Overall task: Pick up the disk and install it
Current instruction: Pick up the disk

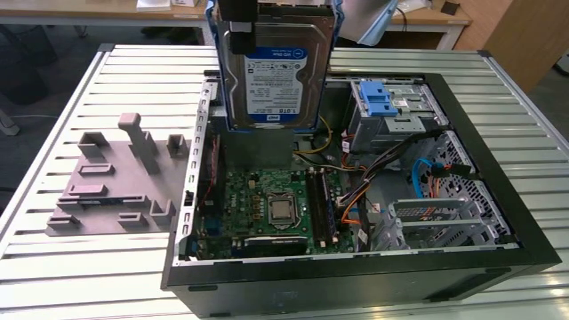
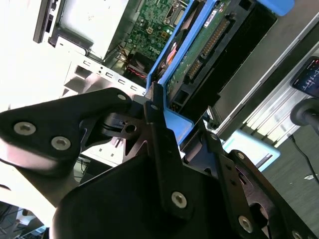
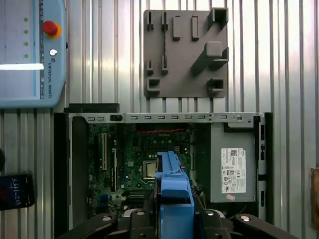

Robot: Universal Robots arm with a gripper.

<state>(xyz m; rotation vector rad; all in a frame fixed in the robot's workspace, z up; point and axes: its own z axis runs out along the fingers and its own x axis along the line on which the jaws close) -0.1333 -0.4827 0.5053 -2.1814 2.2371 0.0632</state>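
Slatted metal counter [image 1: 71, 267] carries open black computer case [image 1: 498, 267], motherboard [image 1: 276, 200] exposed. Grey moulded fixture plate [image 1: 106, 193] lies on counter just beside case, at exterior view's left. Disk [image 1: 276, 73] hangs upright in air above case's far end, label facing exterior camera. Pincer [image 2: 183, 113] pinching disk by blue carrier, fingers [image 2: 158, 129] pressed against its sides.

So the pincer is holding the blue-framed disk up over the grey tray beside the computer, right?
Not quite. The pincer holds the disk over the open computer case; the grey tray lies beside it, as the exterior view shows.
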